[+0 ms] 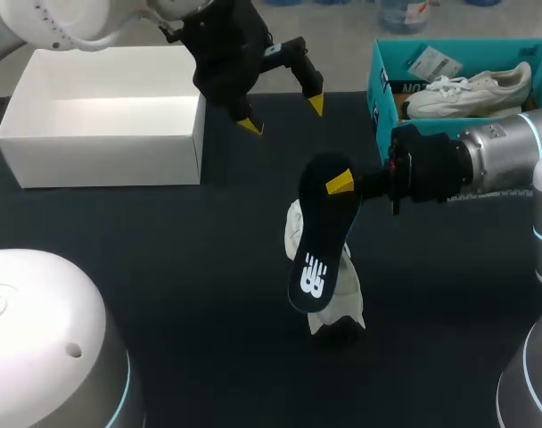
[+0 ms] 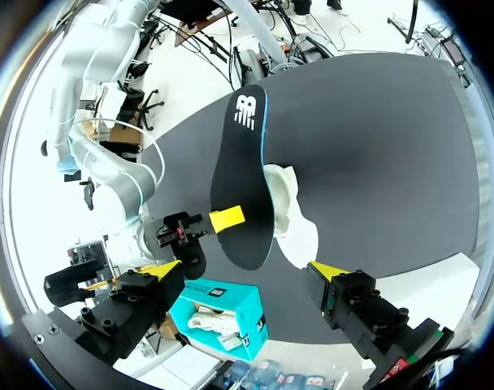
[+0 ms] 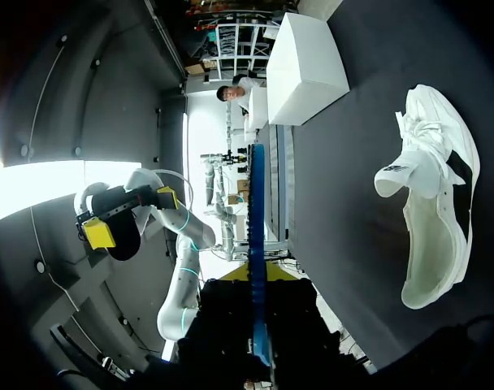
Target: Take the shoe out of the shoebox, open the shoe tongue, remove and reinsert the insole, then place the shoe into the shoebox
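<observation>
The dark tabletop (image 1: 164, 267) carries an open white box (image 1: 102, 143) at its far left corner. At the far right corner is a teal box (image 1: 382, 80), with a second white shoe (image 1: 472, 89) lying inside it.

My right arm comes in from the right edge. The right gripper (image 1: 338, 185) is clamped on the toe end of the black insole (image 1: 320, 241), one yellow tip lying on its upper face. The insole hangs slanted in the air above the middle of the tabletop, heel end toward the near edge.

Beneath the insole, the white shoe (image 1: 347, 285) stands upright on the cloth, partly hidden by it, tongue pulled out and mouth gaping.

The left gripper (image 1: 283, 114) hovers over the far edge, between the two boxes. Its fingers are spread wide and hold nothing.

Bare cloth lies around the shoe toward the near edge and the left edge. The boxes close off both far corners, and the right arm bars the way from the shoe to the teal box.
</observation>
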Controlling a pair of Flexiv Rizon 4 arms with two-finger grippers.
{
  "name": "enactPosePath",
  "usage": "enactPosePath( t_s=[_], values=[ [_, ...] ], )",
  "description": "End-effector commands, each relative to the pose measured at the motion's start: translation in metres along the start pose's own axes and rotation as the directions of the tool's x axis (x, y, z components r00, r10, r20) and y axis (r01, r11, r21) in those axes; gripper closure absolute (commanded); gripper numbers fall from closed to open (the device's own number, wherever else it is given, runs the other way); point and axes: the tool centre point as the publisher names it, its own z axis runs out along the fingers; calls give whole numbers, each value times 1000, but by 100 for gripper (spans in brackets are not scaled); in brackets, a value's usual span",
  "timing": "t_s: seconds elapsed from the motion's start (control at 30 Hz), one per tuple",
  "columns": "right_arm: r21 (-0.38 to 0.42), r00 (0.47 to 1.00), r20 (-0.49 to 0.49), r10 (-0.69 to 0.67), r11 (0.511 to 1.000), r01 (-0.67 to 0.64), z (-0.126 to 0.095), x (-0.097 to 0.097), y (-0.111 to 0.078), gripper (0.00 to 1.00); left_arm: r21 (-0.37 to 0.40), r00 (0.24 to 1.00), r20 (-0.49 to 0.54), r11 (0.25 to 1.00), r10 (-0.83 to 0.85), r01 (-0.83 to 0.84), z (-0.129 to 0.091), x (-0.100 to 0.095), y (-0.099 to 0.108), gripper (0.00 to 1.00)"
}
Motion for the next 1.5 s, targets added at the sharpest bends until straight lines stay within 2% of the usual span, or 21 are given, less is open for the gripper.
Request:
enactPosePath(
  t_s=[0.03, 0.67, 0.87, 1.07, 1.2, 1.5],
  values=[
    [-1, 1000, 4, 2, 1000, -2, 0, 0, -1, 100, -2, 1000, 0, 1000, 0, 0, 0, 1, -1, 0],
    [-1, 1000, 4, 2, 1000, -2, 0, 0, -1, 100, -2, 1000, 0, 1000, 0, 0, 0, 1, -1, 0],
    [-1, 1000, 4, 2, 1000, -2, 0, 0, -1, 100, 1, 970, 234, 998, -68, 70, -12, 17, -2, 0],
    [-1, 1000, 4, 2, 1000, -2, 0, 0, -1, 100, 44, 893, 439, 995, -102, 92, -9, 38, -8, 0],
    [-1, 1000, 4, 2, 1000, -2, 0, 0, -1, 100, 72, 834, 535, 991, -134, 113, -2, 52, -11, 0],
    [-1, 1000, 4, 2, 1000, -2, 0, 0, -1, 100, 152, 724, 653, 975, -220, 159, 16, 86, -8, 0]
  ],
)
